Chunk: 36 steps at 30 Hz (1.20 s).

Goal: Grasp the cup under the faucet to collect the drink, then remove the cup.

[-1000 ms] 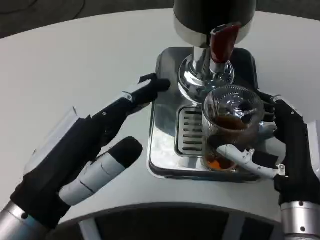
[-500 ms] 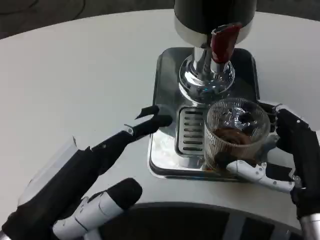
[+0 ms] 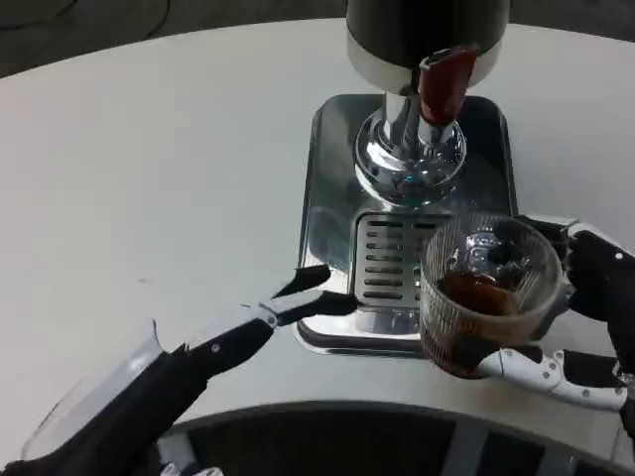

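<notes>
While the left robot hand point(image 3: 189, 372) lies open, the right robot hand point(image 3: 571, 317) grips the cup point(image 3: 486, 293).

A white round surface point(image 3: 149, 169) carries a shiny steel drip tray point(image 3: 332, 178) toward its near edge; a slotted grate point(image 3: 382, 260) sits in the tray's near half; dark floor point(image 3: 89, 25) lies beyond the surface's far edge.

A drinks counter or test bench: a chrome drink dispenser point(image 3: 412, 119) with a red tap handle point(image 3: 444, 84) stands on a white table point(image 3: 149, 178).
</notes>
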Motion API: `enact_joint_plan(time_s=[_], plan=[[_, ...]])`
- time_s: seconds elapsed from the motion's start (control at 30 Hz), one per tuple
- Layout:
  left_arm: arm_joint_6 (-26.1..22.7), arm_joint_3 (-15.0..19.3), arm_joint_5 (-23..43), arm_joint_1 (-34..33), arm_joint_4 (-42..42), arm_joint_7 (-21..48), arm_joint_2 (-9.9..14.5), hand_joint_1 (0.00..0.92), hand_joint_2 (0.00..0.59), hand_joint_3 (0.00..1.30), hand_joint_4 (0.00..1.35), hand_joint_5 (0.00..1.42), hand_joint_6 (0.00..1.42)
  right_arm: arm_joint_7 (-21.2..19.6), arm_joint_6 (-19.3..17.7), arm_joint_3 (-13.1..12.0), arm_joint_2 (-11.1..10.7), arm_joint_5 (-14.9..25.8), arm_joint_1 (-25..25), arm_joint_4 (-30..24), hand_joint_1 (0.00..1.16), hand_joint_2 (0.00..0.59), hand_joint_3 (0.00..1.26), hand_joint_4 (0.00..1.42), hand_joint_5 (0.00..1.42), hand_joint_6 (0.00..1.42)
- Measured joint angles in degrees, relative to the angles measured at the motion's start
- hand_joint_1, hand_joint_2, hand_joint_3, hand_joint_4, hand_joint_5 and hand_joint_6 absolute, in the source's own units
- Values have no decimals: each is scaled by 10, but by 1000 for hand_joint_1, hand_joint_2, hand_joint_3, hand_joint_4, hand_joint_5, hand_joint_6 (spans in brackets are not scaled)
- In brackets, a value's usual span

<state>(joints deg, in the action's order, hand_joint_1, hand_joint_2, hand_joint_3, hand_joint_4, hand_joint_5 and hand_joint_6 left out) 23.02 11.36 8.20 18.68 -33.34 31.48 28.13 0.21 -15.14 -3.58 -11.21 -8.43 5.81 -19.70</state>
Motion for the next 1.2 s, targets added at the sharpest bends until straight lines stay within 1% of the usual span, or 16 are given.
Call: enact_joint_plan(time_s=[0.07, 0.2, 0.27, 0.37, 0.43, 0.57, 0.63, 0.8, 0.9, 0.97, 1.03, 1.1, 1.2], plan=[[14, 8, -2, 7, 0, 3, 4, 39, 93, 216, 45, 112, 71, 10, 0, -5, -3, 11, 15, -18, 981, 122, 803, 838, 1025, 971], [36, 17, -14, 12, 1, 5, 12, 39, 93, 216, 43, 112, 72, 24, 1, -8, -3, 19, 40, -48, 980, 122, 803, 838, 1029, 971], [54, 24, -22, 19, 4, 7, 19, 39, 93, 213, 40, 112, 72, 33, 4, -9, -3, 28, 61, -71, 980, 122, 803, 838, 1030, 971], [80, 35, -34, 25, 7, 9, 26, 39, 93, 199, 25, 109, 63, 39, 6, -9, -3, 34, 81, -87, 980, 122, 803, 838, 1030, 971], [105, 40, -50, 31, 11, 10, 32, 39, 93, 198, 22, 94, 60, 42, 8, -9, -2, 35, 92, -96, 980, 122, 803, 838, 1030, 971], [187, 65, -88, 41, 23, 11, 46, 37, 93, 193, 11, 86, 47, 43, 9, -6, 3, 36, 109, -112, 980, 122, 803, 838, 1030, 971], [217, 75, -91, 45, 31, 11, 51, 26, 94, 186, 3, 66, 34, 49, 9, -3, 4, 38, 119, -126, 980, 122, 803, 838, 1030, 971], [249, 90, -102, 47, 51, 11, 58, 24, 94, 146, 0, 29, 1, 57, 11, -3, 4, 42, 137, -147, 976, 121, 803, 838, 1030, 971], [272, 101, -107, 51, 61, 11, 73, 24, 94, 100, 0, 18, 0, 66, 15, -5, 2, 54, 153, -164, 974, 121, 803, 838, 1030, 971], [285, 103, -108, 54, 67, 11, 83, 24, 94, 51, 0, 1, 0, 72, 16, -7, -1, 61, 162, -175, 972, 121, 803, 838, 1030, 971], [294, 104, -108, 55, 72, 11, 93, 24, 94, 41, 0, 0, 0, 78, 20, -9, -4, 66, 170, -188, 971, 120, 803, 838, 1030, 971], [302, 105, -108, 56, 74, 11, 99, 24, 95, 5, 0, 0, 0, 83, 21, -12, -5, 70, 174, -193, 970, 120, 803, 838, 1030, 971], [311, 107, -109, 58, 74, 11, 108, 24, 95, 0, 0, 0, 0, 91, 28, -19, -6, 80, 183, -202, 969, 120, 803, 838, 1030, 971]])
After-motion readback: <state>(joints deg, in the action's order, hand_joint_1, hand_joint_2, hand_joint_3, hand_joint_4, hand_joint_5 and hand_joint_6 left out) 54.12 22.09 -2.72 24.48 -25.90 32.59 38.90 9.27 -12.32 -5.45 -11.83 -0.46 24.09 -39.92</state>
